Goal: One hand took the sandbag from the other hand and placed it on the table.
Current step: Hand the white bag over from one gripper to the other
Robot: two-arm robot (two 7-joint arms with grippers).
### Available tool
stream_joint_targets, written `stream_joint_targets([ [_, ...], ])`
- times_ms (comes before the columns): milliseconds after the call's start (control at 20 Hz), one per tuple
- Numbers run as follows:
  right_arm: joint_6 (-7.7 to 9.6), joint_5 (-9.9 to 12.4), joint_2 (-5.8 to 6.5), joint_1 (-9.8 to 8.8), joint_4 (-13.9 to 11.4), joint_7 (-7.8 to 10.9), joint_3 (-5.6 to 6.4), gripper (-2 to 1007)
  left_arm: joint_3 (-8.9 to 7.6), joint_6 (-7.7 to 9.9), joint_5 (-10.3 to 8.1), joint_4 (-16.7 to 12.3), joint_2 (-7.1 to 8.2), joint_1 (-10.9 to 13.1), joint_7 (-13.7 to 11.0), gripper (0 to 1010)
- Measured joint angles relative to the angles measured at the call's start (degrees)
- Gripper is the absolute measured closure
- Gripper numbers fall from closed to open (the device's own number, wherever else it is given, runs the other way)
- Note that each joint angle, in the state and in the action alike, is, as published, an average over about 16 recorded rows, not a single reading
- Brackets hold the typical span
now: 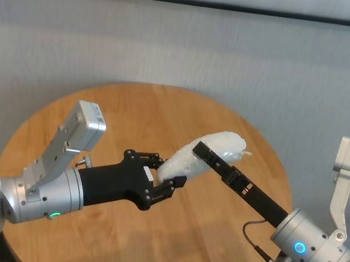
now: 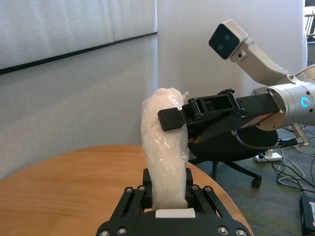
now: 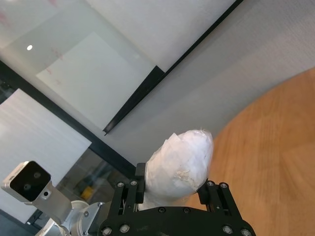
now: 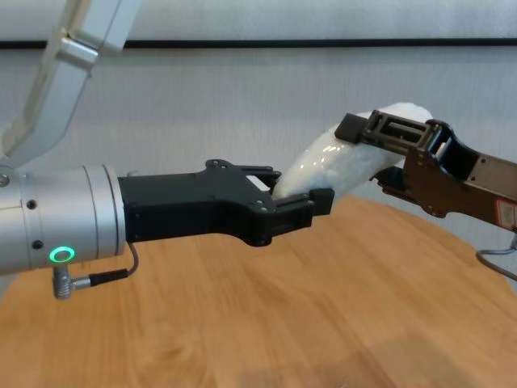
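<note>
Both pincers clamp the sandbag (image 1: 203, 156) above the table (image 1: 210, 244): left pincer (image 1: 166, 178) its lower end, right pincer (image 1: 206, 151) its upper; white, lumpy, plastic-wrapped.

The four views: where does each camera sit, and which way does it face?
Head: high up, looking down at the table; both arms show.
Chest: low, facing forward; left pincer shows, and the right one.
Left wrist: on the left arm, facing along the sandbag toward the right pincer.
Right wrist: on the right arm, facing up past the sandbag's end.
All four share the sandbag.
</note>
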Motion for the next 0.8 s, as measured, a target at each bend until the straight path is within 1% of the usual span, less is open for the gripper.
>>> stream_joint_targets([
  [250, -0.15, 0.82, 0.28, 0.3, 0.14, 0.11, -0.49, 418, 0.0, 0.0, 0.0, 0.0, 0.0, 0.0, -0.01, 509],
  [800, -1.11, 2.31, 1.14, 1.07, 0.61, -0.32, -1.68, 419, 0.0, 0.02, 0.02, 0.0, 0.0, 0.0, 0.0, 150],
])
